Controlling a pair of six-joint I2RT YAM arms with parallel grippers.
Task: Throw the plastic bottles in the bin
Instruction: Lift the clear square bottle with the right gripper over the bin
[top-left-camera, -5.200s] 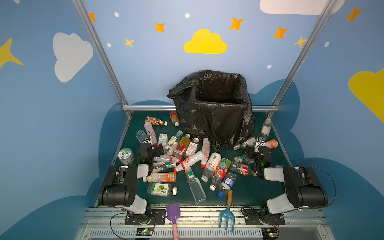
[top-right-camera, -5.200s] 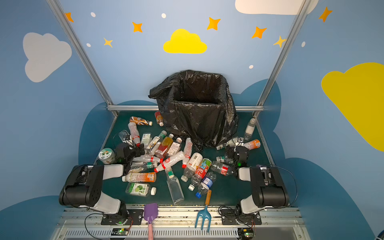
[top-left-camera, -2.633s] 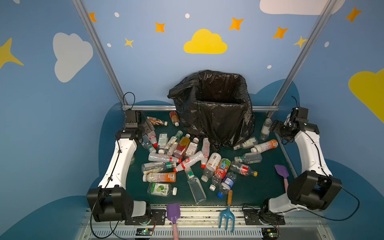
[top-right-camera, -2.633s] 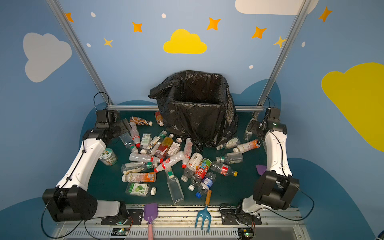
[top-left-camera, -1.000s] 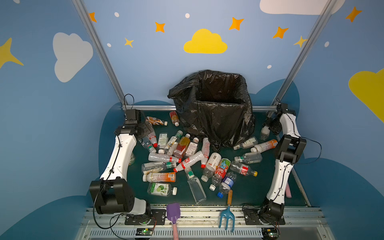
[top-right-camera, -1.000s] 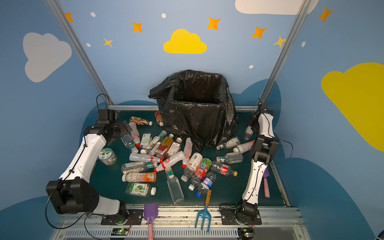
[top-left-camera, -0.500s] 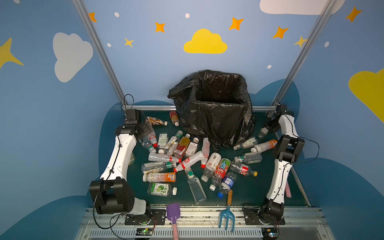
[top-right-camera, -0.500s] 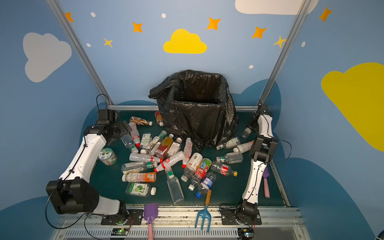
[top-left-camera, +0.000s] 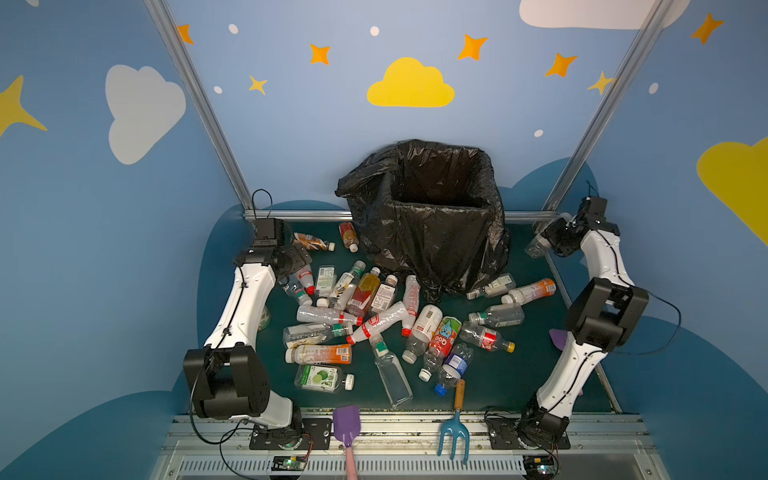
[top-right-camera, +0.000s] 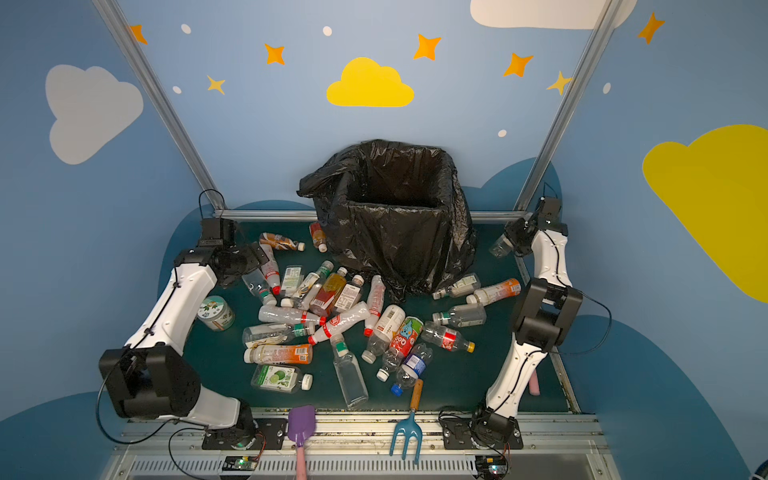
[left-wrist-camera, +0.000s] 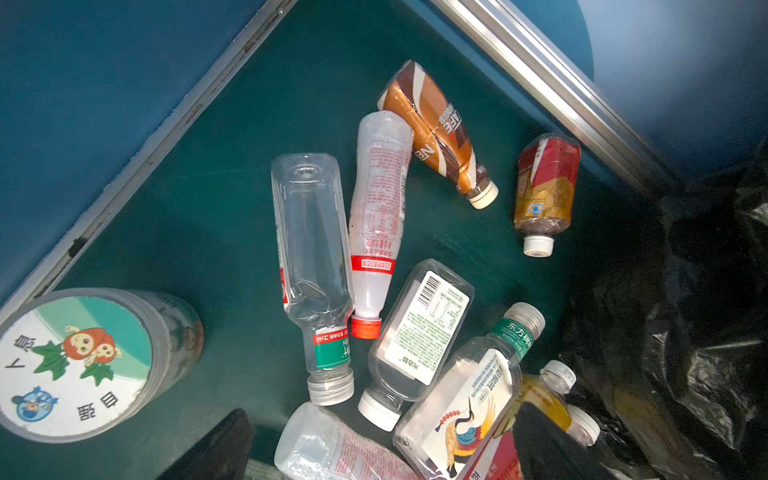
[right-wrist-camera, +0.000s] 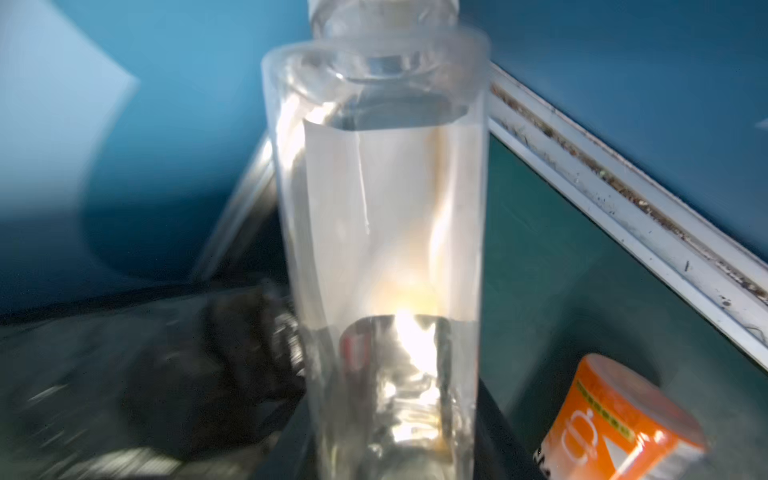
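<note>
Over by the far right corner of the green desk (top-left-camera: 536, 374), the right hand (top-left-camera: 557, 239) is clamped on a clear square plastic bottle (top-left-camera: 535, 248), not yet over the black-bagged square bin (top-left-camera: 436, 203) (no bottle shows inside). The left hand (top-left-camera: 296, 266) gapes wide above the scattered plastic bottles (top-left-camera: 376, 324), with some two dozen left to go.

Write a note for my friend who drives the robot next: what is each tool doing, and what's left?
Left tool: open, empty, above bottles near the far left corner.
Right tool: shut on a clear bottle, held up right of the bin.
Done: one bottle grasped; none shows inside the bin.
To do: drop that one in, then clear some two dozen lying on the mat.
</note>
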